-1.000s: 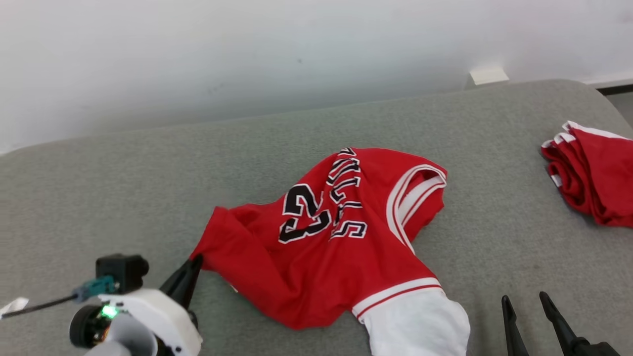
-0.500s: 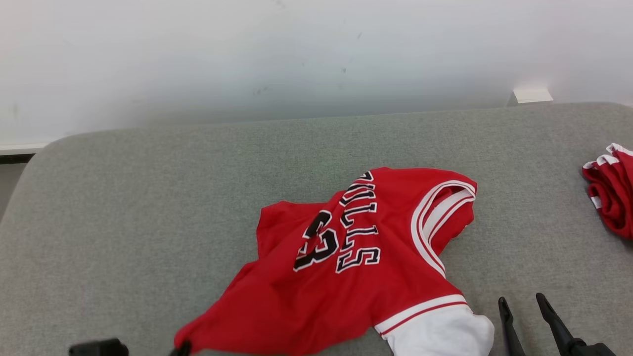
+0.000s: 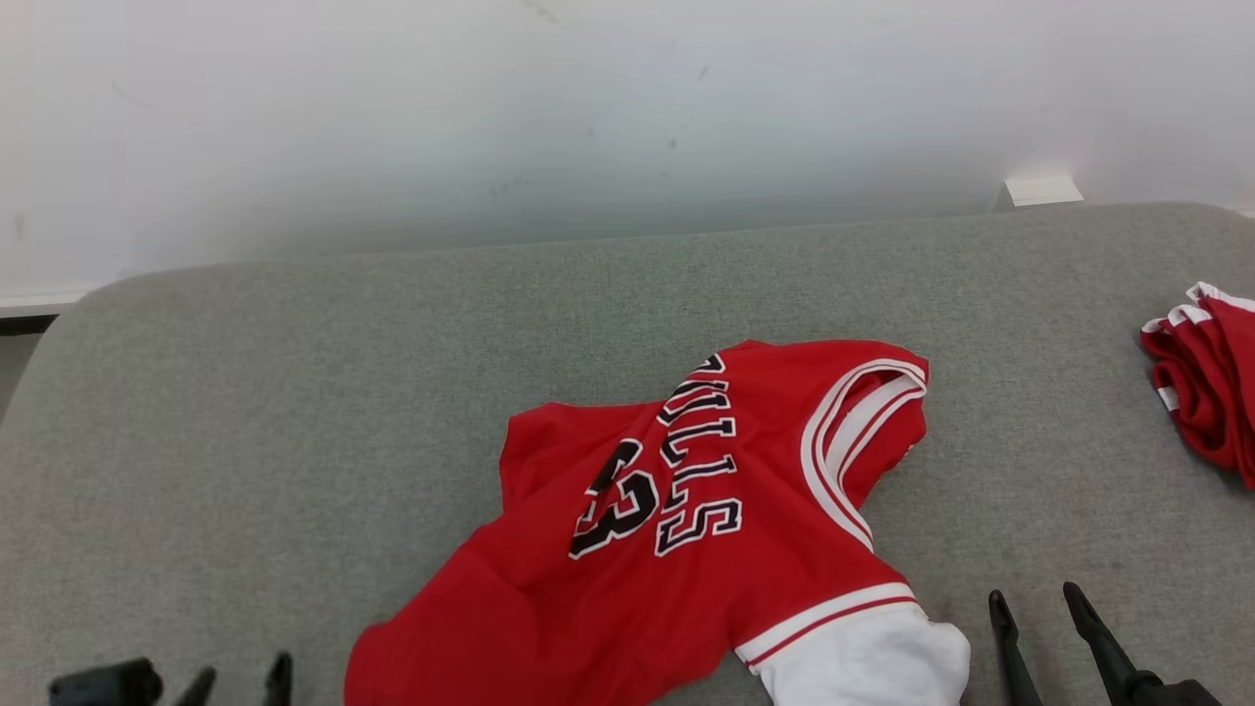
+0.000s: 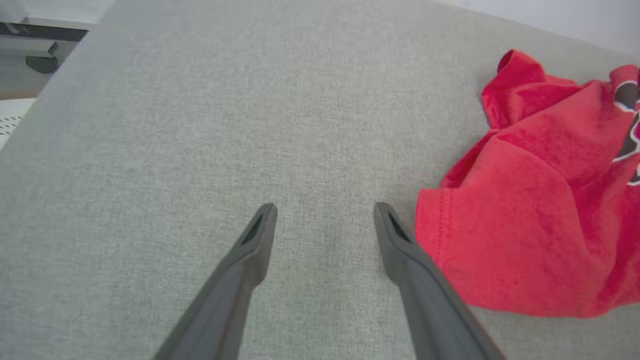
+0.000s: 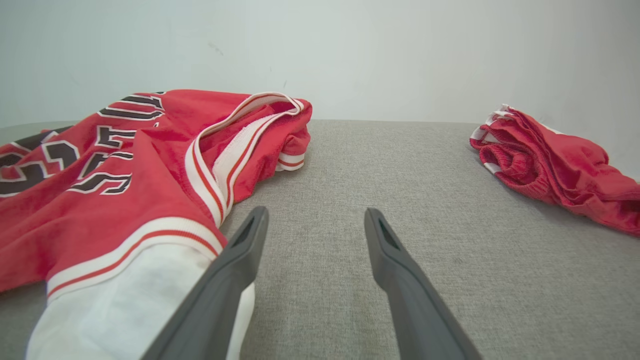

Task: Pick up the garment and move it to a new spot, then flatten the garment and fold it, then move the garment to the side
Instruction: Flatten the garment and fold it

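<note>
Red jersey (image 3: 686, 529) lies crumpled on the grey padded table (image 3: 294, 373), near the front edge and a little right of the middle. The front is up, with black-and-white lettering and the number 23 showing. The fabric is bunched and creased, not flat. The white-trimmed neck opening (image 3: 863, 431) points toward the far right corner. A white sleeve (image 3: 873, 662) lies at the front edge. The lower part of the jersey runs out of the bottom of the head view.

Left gripper (image 4: 325, 210): jaws spread wide with nothing between them, only bare table fabric. It sits over the front left part of the table. Its right finger is just beside the red hem of the jersey; I cannot tell whether it touches.

Right gripper (image 5: 316, 213): jaws also spread wide and holding nothing, low over the front right part of the table. Its left finger is just beside the white sleeve; contact unclear.

A second red garment (image 3: 1201, 382) with white trim lies bundled at the right edge of the table, well apart from the jersey. A pale wall (image 3: 490, 118) stands behind the far edge.
</note>
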Robot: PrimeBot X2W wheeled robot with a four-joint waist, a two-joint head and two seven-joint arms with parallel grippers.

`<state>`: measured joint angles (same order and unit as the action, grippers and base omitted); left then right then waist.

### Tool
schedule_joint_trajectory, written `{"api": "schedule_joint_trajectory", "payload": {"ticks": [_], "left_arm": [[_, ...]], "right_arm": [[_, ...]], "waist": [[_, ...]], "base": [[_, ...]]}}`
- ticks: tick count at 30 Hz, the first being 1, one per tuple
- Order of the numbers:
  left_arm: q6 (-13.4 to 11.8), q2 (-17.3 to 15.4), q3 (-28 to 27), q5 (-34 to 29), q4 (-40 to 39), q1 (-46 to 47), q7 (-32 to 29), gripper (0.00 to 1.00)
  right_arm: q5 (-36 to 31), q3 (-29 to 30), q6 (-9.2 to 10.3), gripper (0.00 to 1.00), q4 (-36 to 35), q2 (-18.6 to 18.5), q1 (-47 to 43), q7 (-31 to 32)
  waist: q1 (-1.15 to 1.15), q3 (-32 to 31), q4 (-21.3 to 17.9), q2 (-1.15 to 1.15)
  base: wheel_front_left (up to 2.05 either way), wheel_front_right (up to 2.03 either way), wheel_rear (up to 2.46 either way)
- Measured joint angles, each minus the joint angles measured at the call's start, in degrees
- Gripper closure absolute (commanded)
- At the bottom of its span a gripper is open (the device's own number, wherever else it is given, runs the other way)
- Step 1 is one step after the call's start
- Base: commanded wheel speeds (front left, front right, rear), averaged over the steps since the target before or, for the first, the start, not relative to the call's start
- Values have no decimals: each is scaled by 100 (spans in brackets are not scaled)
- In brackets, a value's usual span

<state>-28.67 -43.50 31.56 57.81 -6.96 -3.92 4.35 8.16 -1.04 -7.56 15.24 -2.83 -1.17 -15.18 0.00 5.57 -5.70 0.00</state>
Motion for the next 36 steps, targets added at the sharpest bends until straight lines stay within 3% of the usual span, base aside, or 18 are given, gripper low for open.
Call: {"api": "schedule_joint_trajectory", "payload": {"ticks": [4,7,11,16,22,23,25,26,27,28,29,36], "left_arm": [[-73,-214,-69,-293,-594,245,51,0],[134,-120,252,-509,-816,803,-207,0],[499,439,918,-913,-531,1738,-660,0],[922,1096,1411,-1174,512,2577,-932,0],[1268,1423,1630,-1330,1492,3020,-982,0],[1325,1466,1652,-1323,1582,3051,-983,7],[1417,1532,1689,-1310,1755,3111,-982,31],[1460,1559,1713,-1310,1836,3141,-982,55],[1488,1582,1722,-1310,1931,3173,-981,69],[1517,1610,1727,-1308,2014,3205,-979,92],[1559,1641,1731,-1305,2082,3235,-965,100],[1731,1908,1540,-1088,2271,3522,-730,100]], "right_arm": [[0,-4,0,0,-16,0,-7,1],[7,-49,0,0,-19,-1,19,0],[32,-157,0,0,-19,2,148,0],[33,-182,0,0,-7,-1,231,0],[33,-177,0,0,5,1,242,1],[33,-175,0,0,4,0,243,0],[44,-170,0,0,3,0,247,0],[46,-168,0,0,2,0,255,1],[46,-168,0,0,2,1,268,1],[47,-170,0,0,1,0,286,0],[47,-172,0,0,1,0,300,0],[37,-151,0,0,5,0,342,1]], "waist": [[0,23,-17,0],[0,81,-49,0],[1,197,-111,0],[1,333,-243,0],[1,437,-396,0],[1,446,-411,0],[1,477,-427,0],[1,490,-431,0],[1,498,-436,0],[1,504,-440,0],[1,510,-446,0],[1,522,-459,0]], "base": [[0,0,0],[0,0,0],[0,0,0],[0,0,0],[0,0,0],[0,0,0],[0,0,0],[0,0,0],[0,0,0],[0,0,0],[0,0,0],[0,0,0]]}}
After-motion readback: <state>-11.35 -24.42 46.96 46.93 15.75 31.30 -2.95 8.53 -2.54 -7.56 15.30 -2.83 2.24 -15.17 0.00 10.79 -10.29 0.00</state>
